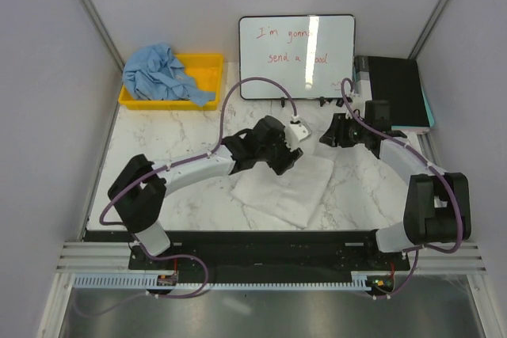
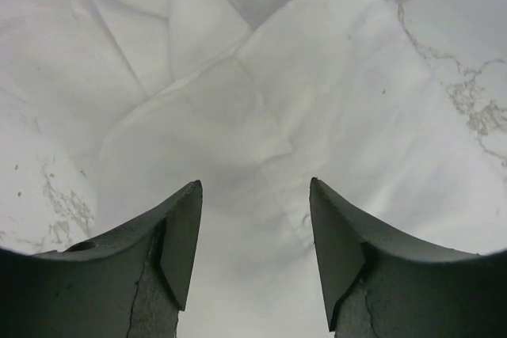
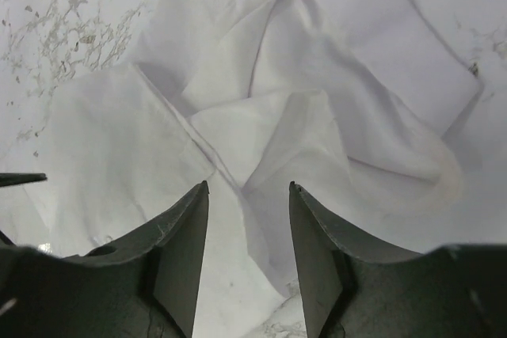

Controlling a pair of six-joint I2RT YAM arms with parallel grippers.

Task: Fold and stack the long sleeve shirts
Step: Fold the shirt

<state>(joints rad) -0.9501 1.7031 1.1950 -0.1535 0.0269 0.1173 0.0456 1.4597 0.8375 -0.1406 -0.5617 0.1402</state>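
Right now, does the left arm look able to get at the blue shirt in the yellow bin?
Probably yes. The blue shirt sits heaped in the open-topped yellow bin at the far left corner, only bare tabletop lies between, and the left end effector is open and empty.

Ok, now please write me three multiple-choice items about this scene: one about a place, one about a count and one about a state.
1. Where does the blue shirt lie?
A) in the yellow bin
B) in the middle of the table
C) in a tool

2. How many shirts lie on the marble table, outside the bin?
A) one
B) two
C) three

3. How do the jaws of the left tool stand?
A) shut on cloth
B) open, holding nothing
C) out of view

Answers:
1 A: the blue cloth is heaped in the bin at the far left corner.
2 A: only the white shirt lies there.
3 B: its wrist view shows a clear gap, with cloth lying below.
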